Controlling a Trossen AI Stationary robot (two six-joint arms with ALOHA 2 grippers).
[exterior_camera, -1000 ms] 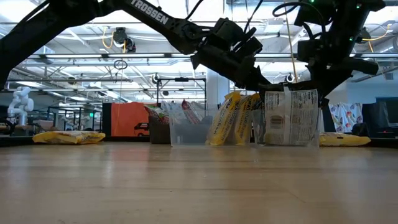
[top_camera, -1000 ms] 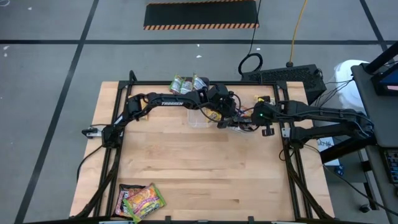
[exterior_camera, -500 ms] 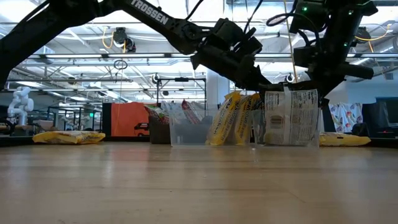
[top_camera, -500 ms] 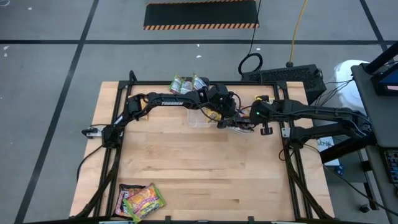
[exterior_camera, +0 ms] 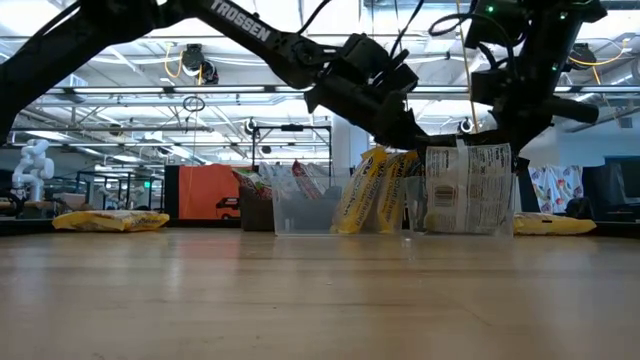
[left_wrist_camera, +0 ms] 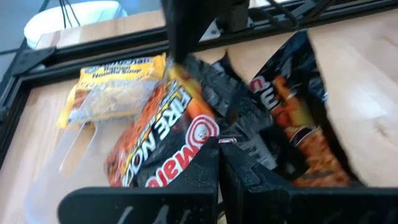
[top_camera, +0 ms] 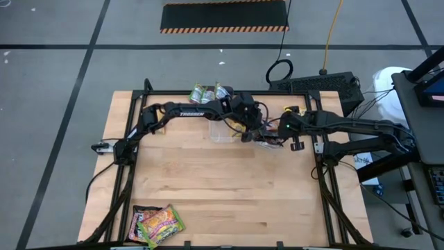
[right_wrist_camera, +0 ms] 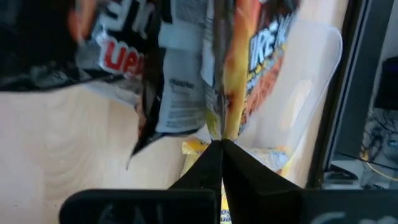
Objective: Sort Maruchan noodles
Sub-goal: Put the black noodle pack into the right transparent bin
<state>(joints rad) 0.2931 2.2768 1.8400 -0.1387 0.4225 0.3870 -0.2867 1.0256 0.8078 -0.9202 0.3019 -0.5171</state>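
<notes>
Both end effectors are met over the clear tub (exterior_camera: 460, 190) at the far edge of the worktop (top_camera: 222, 187). The left end effector (left_wrist_camera: 219, 144) is clenched on the top edge of a dark Maruchan packet (left_wrist_camera: 180, 137) standing in that tub. The right end effector (right_wrist_camera: 221, 142) is closed on the edge of a neighbouring packet (right_wrist_camera: 249, 68) just beside it. Yellow packets (exterior_camera: 372, 190) are seen upright beside the tub, and more packets (top_camera: 157, 223) lie well apart from it, at the worktop's near edge.

Even, bright overhead light, backlit arms in the low view, wrist views soft, perhaps motion-blurred.
</notes>
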